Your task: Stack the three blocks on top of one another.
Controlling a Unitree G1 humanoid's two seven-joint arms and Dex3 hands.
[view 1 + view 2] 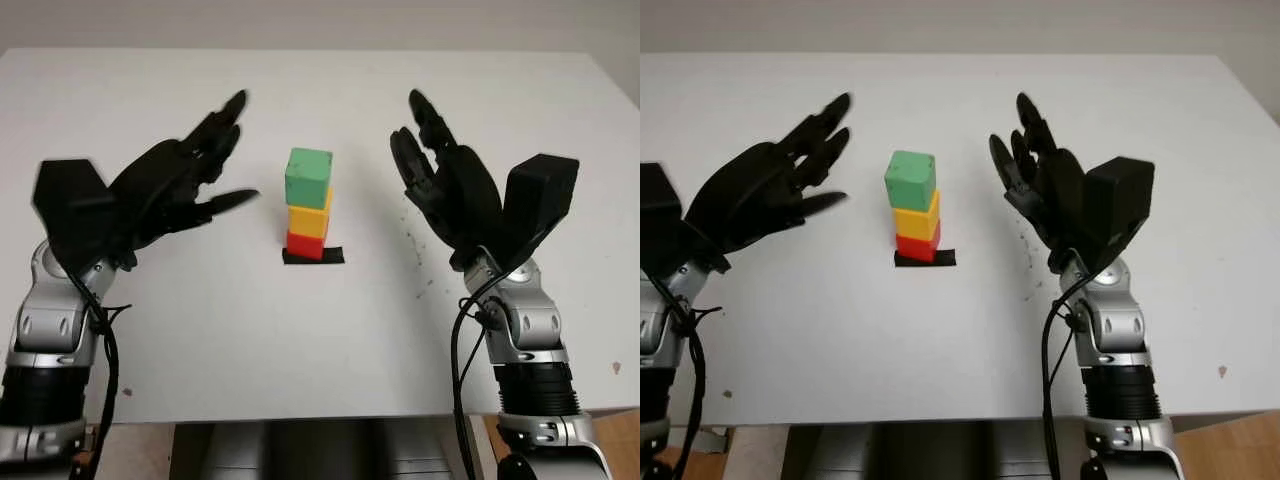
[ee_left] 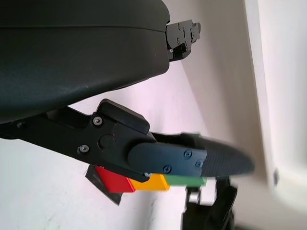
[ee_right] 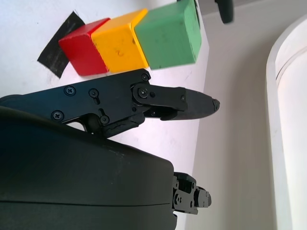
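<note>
A white table [image 1: 200, 330] carries everything. Near its middle a small piece of black tape [image 1: 313, 256] lies flat on the surface. A red block [image 1: 305, 243] sits directly on the tape, at the bottom of a stack. A few dark specks [image 1: 420, 250] mark the tabletop right of the tape.

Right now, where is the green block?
The green block tops the stack, on the yellow block, mid-table in the head view, between the open left hand and open right hand.
</note>
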